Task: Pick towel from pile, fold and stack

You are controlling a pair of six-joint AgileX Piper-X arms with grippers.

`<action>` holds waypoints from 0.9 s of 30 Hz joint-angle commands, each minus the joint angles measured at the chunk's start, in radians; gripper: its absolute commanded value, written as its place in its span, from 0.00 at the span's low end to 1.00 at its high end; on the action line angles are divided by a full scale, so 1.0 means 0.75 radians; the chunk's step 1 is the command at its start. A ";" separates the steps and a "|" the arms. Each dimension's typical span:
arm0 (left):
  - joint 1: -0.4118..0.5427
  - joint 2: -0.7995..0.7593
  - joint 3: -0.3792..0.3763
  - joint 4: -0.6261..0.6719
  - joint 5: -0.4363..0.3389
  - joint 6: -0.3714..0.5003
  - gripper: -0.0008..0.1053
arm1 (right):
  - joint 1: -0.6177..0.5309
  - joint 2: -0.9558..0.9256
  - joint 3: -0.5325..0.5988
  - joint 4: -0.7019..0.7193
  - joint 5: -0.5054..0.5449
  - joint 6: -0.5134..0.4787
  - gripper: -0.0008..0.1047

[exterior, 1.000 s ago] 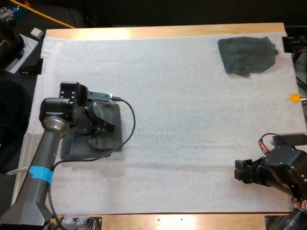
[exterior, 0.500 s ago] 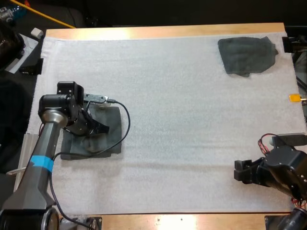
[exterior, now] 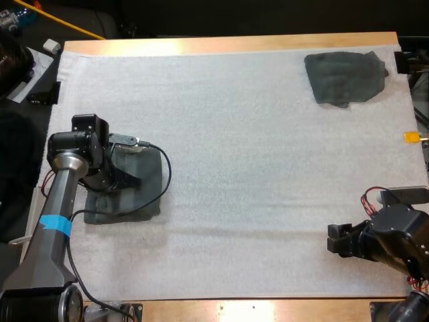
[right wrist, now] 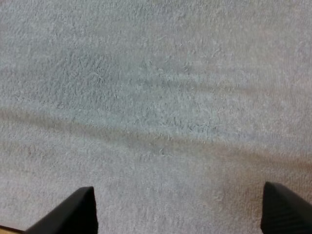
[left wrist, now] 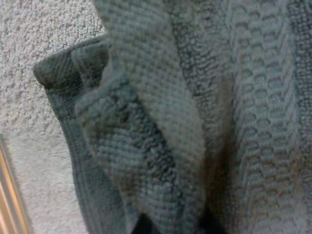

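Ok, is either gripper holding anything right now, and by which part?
The left gripper pinches the towel by a raised fold near its edge. The right gripper is open over the mat, holding nothing.

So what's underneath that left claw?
A folded dark towel on the white mat. The left gripper pinches a raised fold of it. The arm covers the towel's left part, so anything there is hidden.
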 commanded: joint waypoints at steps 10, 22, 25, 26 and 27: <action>-0.002 0.002 -0.008 -0.003 -0.159 0.009 0.32 | 0.000 -0.001 -0.007 0.005 -0.017 -0.005 0.64; -0.004 -0.007 -0.019 0.007 -0.066 -0.036 0.57 | 0.000 -0.006 -0.005 0.008 -0.023 0.000 0.64; -0.010 -0.012 -0.020 0.011 0.076 -0.051 0.57 | 0.001 -0.007 -0.005 0.008 -0.028 -0.002 0.64; -0.011 -0.017 -0.021 0.007 0.139 -0.057 0.58 | 0.002 -0.006 -0.006 0.008 -0.027 -0.001 0.64; -0.012 -0.015 -0.019 -0.004 0.160 -0.062 0.57 | 0.003 -0.006 -0.007 0.010 -0.028 -0.002 0.64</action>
